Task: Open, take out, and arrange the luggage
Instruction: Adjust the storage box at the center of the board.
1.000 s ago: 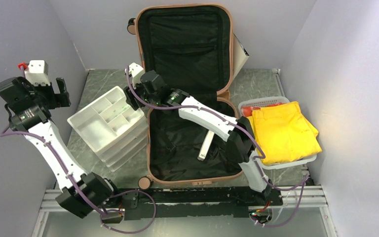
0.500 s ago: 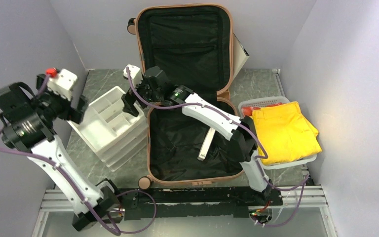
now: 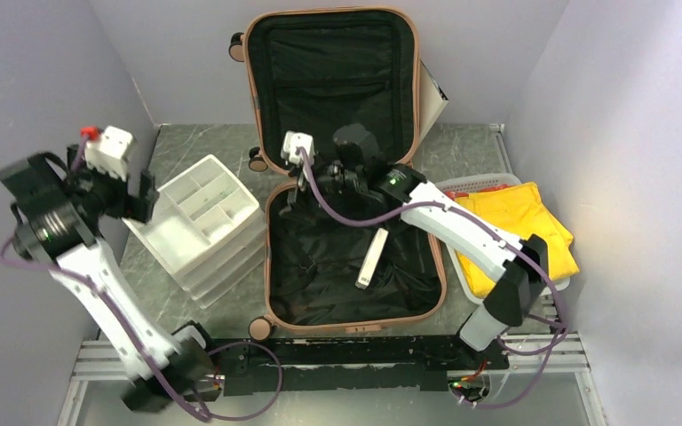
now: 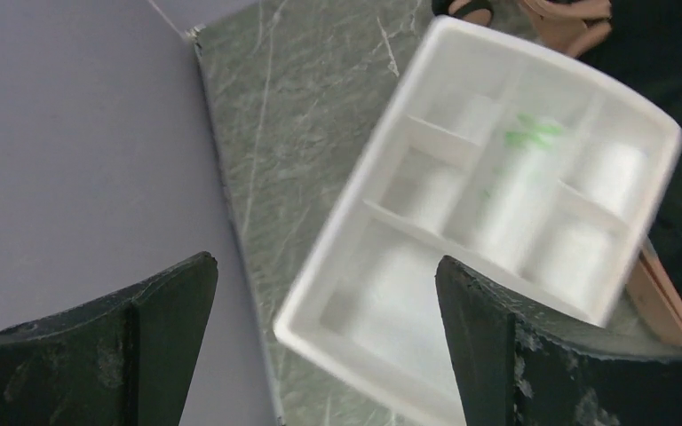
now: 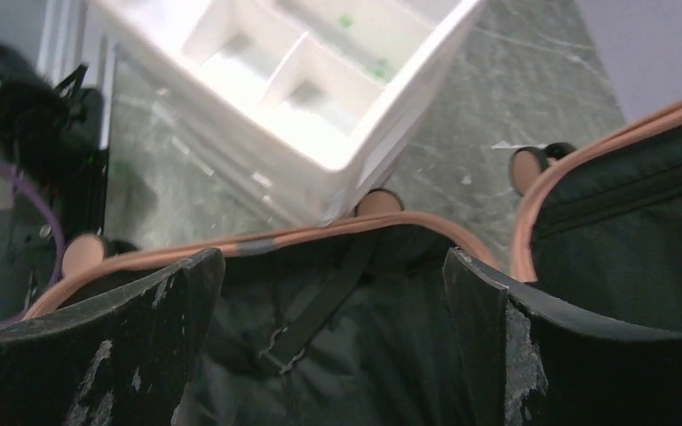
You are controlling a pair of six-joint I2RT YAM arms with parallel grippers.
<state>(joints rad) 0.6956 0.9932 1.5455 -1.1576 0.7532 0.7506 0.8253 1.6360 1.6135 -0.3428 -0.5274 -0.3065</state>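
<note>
On the green marbled table (image 3: 186, 142) the salmon-pink luggage (image 3: 320, 275) lies wide open.

L arm (image 3: 107, 297), R arm (image 3: 448, 224): white shells, blk joints, purple cables (image 3: 352, 219); tool fingers (image 4: 577, 355) blk, scuffed.

Your count on the desk (image 3: 466, 146): five things.
You have one luggage (image 3: 337, 67), one white organizer (image 3: 197, 213), one basket (image 3: 471, 184), one yellow garment (image 3: 533, 217), one white bar (image 3: 372, 257).
</note>
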